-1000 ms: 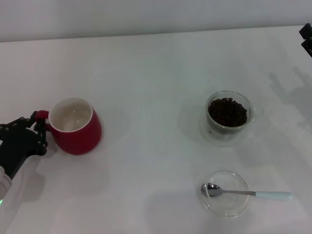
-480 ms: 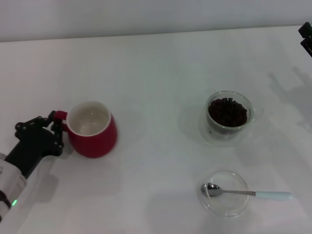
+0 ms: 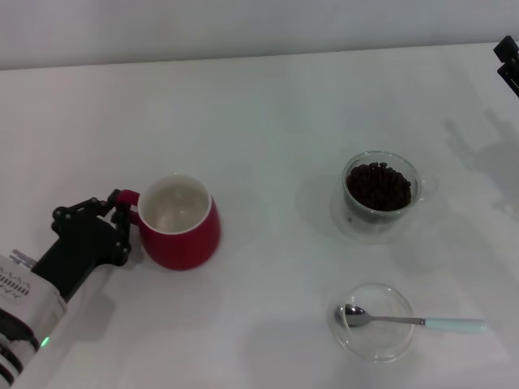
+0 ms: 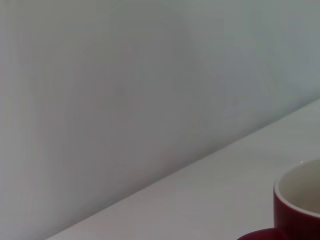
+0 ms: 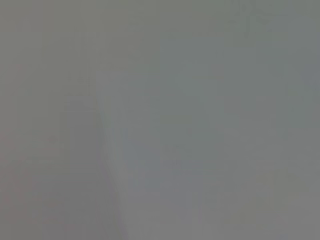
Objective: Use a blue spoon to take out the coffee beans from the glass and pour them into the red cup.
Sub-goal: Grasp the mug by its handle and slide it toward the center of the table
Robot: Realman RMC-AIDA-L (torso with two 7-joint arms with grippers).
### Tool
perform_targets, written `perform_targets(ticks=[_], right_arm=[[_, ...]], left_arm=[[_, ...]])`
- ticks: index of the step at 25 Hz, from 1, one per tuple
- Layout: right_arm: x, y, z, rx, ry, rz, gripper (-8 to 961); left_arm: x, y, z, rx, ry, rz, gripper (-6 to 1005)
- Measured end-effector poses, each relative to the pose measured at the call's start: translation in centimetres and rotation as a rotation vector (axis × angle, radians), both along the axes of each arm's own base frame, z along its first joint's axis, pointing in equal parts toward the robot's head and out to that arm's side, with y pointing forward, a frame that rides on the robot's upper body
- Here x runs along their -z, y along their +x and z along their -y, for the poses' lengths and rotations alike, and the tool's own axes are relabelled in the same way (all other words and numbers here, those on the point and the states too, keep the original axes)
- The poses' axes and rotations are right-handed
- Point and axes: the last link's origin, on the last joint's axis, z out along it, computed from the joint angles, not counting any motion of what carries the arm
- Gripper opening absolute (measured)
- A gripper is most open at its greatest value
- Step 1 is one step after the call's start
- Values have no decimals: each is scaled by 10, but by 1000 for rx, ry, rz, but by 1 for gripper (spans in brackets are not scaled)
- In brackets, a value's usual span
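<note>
The red cup (image 3: 185, 237) is upright on the left of the white table, white inside and empty; its rim also shows in the left wrist view (image 4: 299, 202). My left gripper (image 3: 122, 219) is shut on its small loop handle. The glass (image 3: 381, 197) stands at the right, filled with a heap of coffee beans (image 3: 379, 186). The blue spoon (image 3: 415, 322) lies nearer the front, its metal bowl inside a shallow clear dish and its pale blue handle sticking out to the right. My right gripper (image 3: 508, 63) is only just in view at the far right edge, away from everything.
The shallow clear dish (image 3: 381, 347) sits in front of the glass. The white table (image 3: 268, 121) meets a pale wall at the back. The right wrist view shows only a blank grey surface.
My left gripper has carried the red cup to the right and slightly toward the front, closer to the middle of the table. The glass, spoon and dish have not moved.
</note>
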Motion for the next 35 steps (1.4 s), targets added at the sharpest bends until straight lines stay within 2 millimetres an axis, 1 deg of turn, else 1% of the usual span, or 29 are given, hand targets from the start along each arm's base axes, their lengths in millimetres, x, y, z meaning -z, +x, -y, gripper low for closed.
perform_targets(ticks=[4,10,22,27,35], right_arm=[[0,0,0,-3,1,0,865],[0,-1,0,-7,-2,1,865],[1,0,4,-7,-5,2,865],[1,1,5,-5,-6,3,865],[0,3,7,2,-5,5,865]], left_arm=[[5,7,2,10,-16,19,93],[11,11,6,25,-44,22,94],[12,9,9,18,-46,27,103],[12,8,11,17,-50,23,269],[10,4,18,10,-41,30,421]])
